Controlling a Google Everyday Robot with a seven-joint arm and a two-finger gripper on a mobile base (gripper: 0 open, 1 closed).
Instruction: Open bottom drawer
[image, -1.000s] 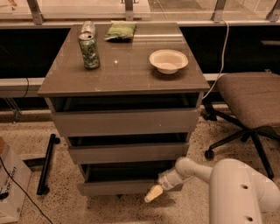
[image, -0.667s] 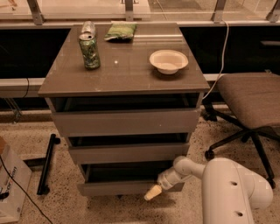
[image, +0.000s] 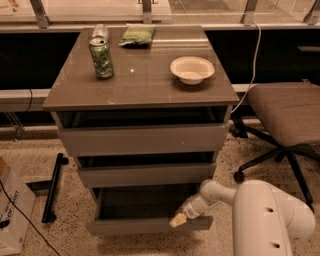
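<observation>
The bottom drawer (image: 145, 226) is the lowest of the cabinet's three, with a flat grey-taupe front. It stands pulled out from the cabinet, its dark inside (image: 145, 202) showing from above. My gripper (image: 178, 220) is at the right part of the drawer's top front edge, at the end of my white arm (image: 265, 215) that comes in from the lower right. Its yellowish tip rests at the edge of the front panel.
On the cabinet top (image: 145, 75) stand a green can (image: 102, 57), a white bowl (image: 192, 69) and a green bag (image: 137, 35). An office chair (image: 287, 120) is to the right. A black bar (image: 52, 187) lies on the floor at left.
The bottom drawer has slid further out toward the camera. My gripper stayed about where it was.
</observation>
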